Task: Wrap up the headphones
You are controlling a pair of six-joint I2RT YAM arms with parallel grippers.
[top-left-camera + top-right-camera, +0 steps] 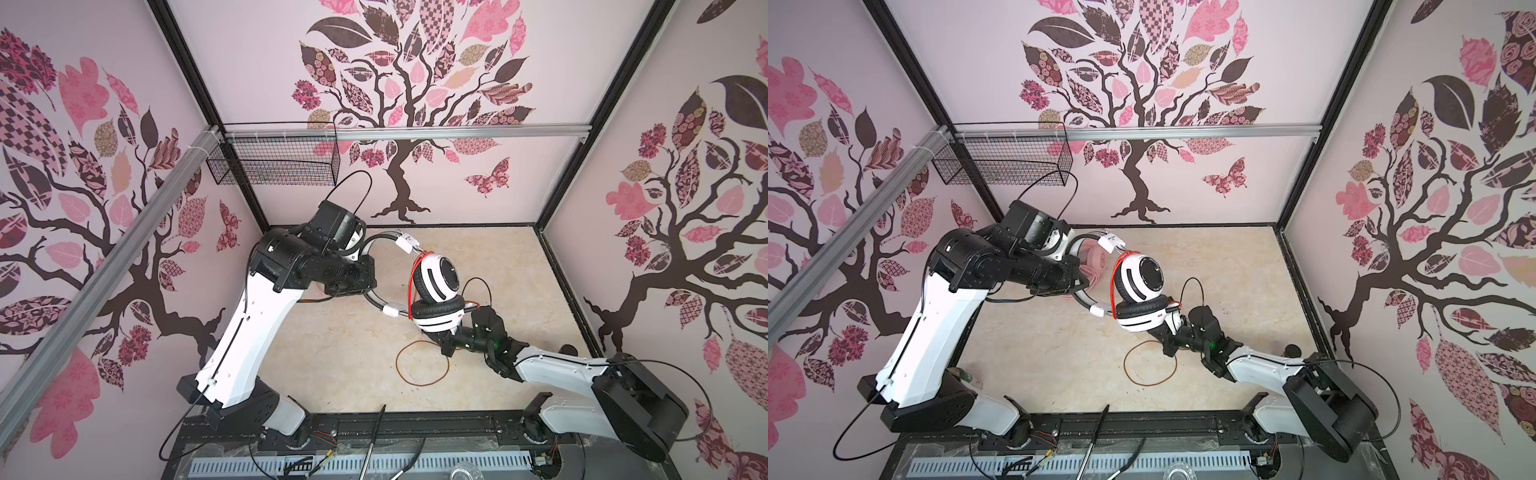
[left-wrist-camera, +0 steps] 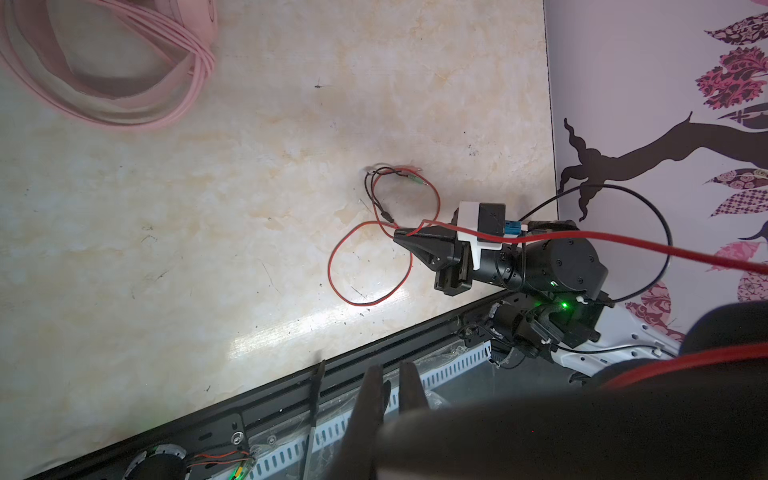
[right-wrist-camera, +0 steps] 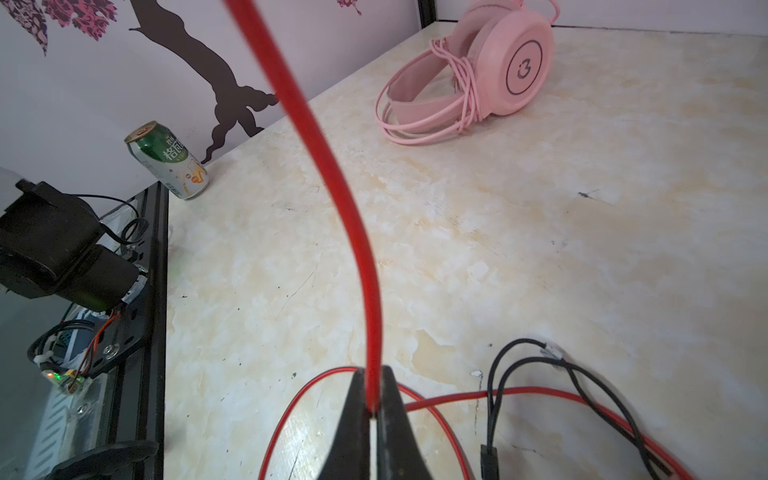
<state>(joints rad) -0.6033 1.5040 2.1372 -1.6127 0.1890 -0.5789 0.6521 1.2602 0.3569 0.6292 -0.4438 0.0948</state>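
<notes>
The white-and-black headphones [image 1: 438, 282] [image 1: 1140, 282] hang above the table, with orange-red cord looped round both sides by the earcups. My left gripper [image 2: 392, 366] is shut on their headband, which shows as a dark blur close to the left wrist camera. The right gripper [image 3: 372, 372] [image 1: 446, 347] is just below the lower earcup. It is shut on the red cord [image 3: 332, 174], which runs taut upward. More of this cord lies in a loop on the table [image 1: 422, 363] [image 2: 365, 266]. The pink headphones [image 3: 498, 70] [image 2: 124, 62] lie at the back, their pink cord wound round them.
A green drink can [image 3: 170, 164] stands by the left wall near the front edge. A black wire basket [image 1: 282, 162] hangs on the back wall. A thin black rod [image 1: 374, 440] lies across the front rail. Walls close in on three sides.
</notes>
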